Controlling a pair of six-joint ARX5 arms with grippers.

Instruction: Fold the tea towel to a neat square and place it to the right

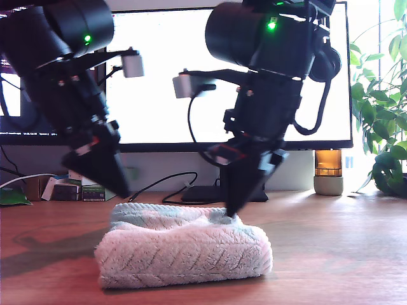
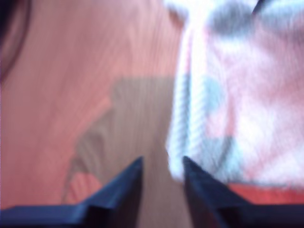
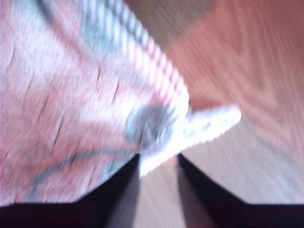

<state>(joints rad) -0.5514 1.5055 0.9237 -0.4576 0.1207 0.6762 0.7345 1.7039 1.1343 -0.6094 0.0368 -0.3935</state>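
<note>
The towel sits folded into a thick bundle on the wooden table, a little toward the exterior view's left of centre, its fluffy layers stacked and a fold running along the front. My second gripper is down at the bundle's top, at the end toward the exterior view's right, tips right at the cloth. In the second wrist view a corner of the towel with its ribbed corded edge lies between my dark fingers; the jaws are only a narrow gap apart, and I cannot tell whether they are truly pinching it, since that view is blurred. My first gripper hangs off the other end of the bundle, toward the exterior view's left, tip just above and beside the cloth. Its jaws stand slightly apart with bare table between them, nothing held; the towel's corded edge lies just beside one finger. A bright monitor glows behind the arms.
</note>
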